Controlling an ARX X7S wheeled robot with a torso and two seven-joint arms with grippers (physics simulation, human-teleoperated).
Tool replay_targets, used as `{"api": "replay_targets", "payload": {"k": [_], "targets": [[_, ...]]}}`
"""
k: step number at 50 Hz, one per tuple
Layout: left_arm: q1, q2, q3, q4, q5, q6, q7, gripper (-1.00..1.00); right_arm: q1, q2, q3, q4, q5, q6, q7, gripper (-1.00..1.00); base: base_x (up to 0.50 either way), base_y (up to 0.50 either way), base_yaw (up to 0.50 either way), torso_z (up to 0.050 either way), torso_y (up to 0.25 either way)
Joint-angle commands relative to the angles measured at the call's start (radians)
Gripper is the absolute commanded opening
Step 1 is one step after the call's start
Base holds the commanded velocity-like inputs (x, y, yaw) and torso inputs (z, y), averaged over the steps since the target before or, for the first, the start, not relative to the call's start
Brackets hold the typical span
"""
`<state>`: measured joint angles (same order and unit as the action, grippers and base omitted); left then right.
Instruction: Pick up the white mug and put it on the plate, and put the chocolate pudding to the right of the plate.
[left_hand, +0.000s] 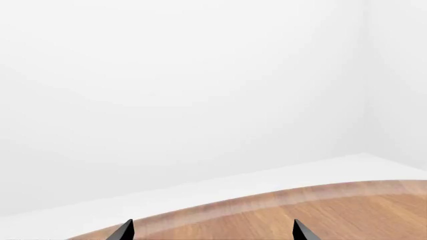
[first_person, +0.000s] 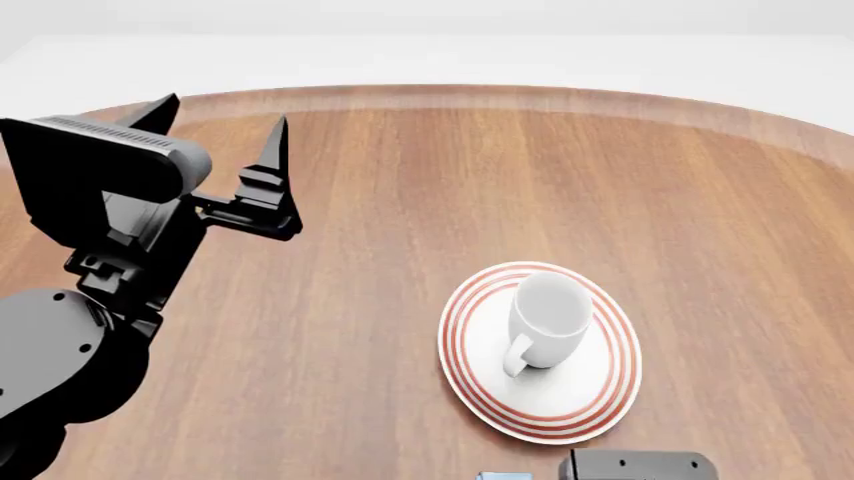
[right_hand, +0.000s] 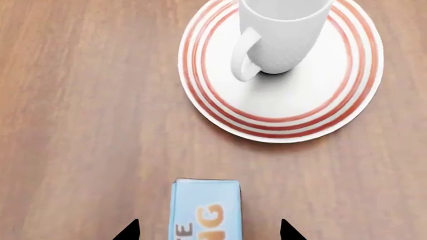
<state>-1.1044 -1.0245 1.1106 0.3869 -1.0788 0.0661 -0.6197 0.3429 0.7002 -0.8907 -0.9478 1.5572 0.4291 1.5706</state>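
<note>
The white mug (first_person: 549, 314) stands upright on the red-ringed plate (first_person: 461, 340), its handle turned toward me. From the right wrist, the mug (right_hand: 283, 35) and plate (right_hand: 300, 95) lie ahead. Closer in lies the chocolate pudding (right_hand: 203, 207), light blue face up, on the wood. My right gripper (right_hand: 208, 231) is open, one fingertip on each side of the carton with a gap at both sides. In the head view only a sliver of the pudding (first_person: 501, 476) shows at the near edge. My left gripper (first_person: 220, 130) is open and holds nothing, raised over the table's far left.
The round wooden table (first_person: 400, 200) has a paler rim, with white floor and walls beyond it. In the left wrist view, my left gripper (left_hand: 212, 231) faces the table's far edge (left_hand: 280, 195). A grey part of my right arm (first_person: 638, 465) shows near the plate.
</note>
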Motion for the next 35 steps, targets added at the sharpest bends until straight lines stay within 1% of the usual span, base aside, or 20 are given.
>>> {"api": "replay_targets", "payload": {"k": [1,6,14,28,35], "targets": [[0.008,0.001,-0.002,-0.006,0.000,0.006,0.002,1.00,-0.047,-0.062,0.076,0.049,-0.003,0.121,0.000,1.00,0.00,0.00,0.00,0.000,0.000],[0.008,-0.002,-0.005,-0.005,-0.002,0.006,0.003,1.00,-0.059,-0.101,0.092,0.051,0.001,0.175,0.000,1.00,0.00,0.00,0.00,0.000,0.000],[0.011,-0.004,-0.008,-0.005,-0.001,0.007,0.004,1.00,-0.065,-0.124,0.111,0.054,0.008,0.209,0.000,1.00,0.00,0.00,0.00,0.000,0.000],[0.018,0.004,-0.007,-0.012,0.003,0.008,0.005,1.00,-0.079,-0.112,0.133,0.121,-0.017,0.193,-0.031,1.00,0.00,0.00,0.00,0.000,0.000],[0.024,0.002,-0.010,-0.017,0.001,0.014,0.007,1.00,-0.086,-0.125,0.117,0.143,-0.036,0.203,-0.047,1.00,0.00,0.00,0.00,0.000,0.000]]}}
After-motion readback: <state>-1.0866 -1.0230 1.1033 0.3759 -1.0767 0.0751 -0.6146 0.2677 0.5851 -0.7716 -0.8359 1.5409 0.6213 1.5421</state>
